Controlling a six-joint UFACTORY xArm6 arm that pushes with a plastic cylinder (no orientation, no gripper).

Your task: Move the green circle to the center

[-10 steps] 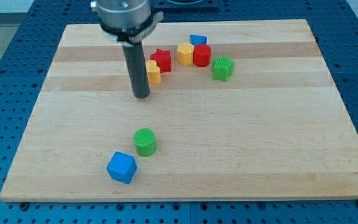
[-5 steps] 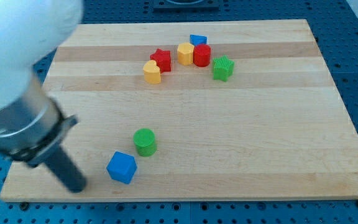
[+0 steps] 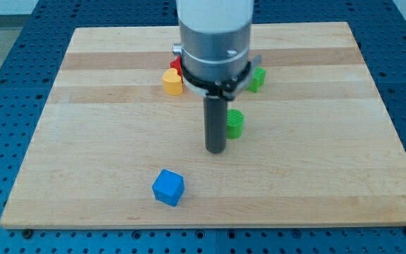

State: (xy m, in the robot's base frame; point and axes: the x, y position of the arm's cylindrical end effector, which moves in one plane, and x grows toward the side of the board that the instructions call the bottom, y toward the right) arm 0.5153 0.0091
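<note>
the rod's tip (image 3: 216, 149) is resting mid-board, just left of the green circle (image 3: 235, 123), nearly touching; no pincer here. the blue cube (image 3: 168, 188) is sitting near the bottom edge.

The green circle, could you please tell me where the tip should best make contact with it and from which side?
There is nothing to grip with; the green circle can only be pushed on its upright round side wall. My tip sits just to its left and slightly below, so contact on that left wall seems nearest. A round wall may slip sideways, so aim through its middle.
</note>
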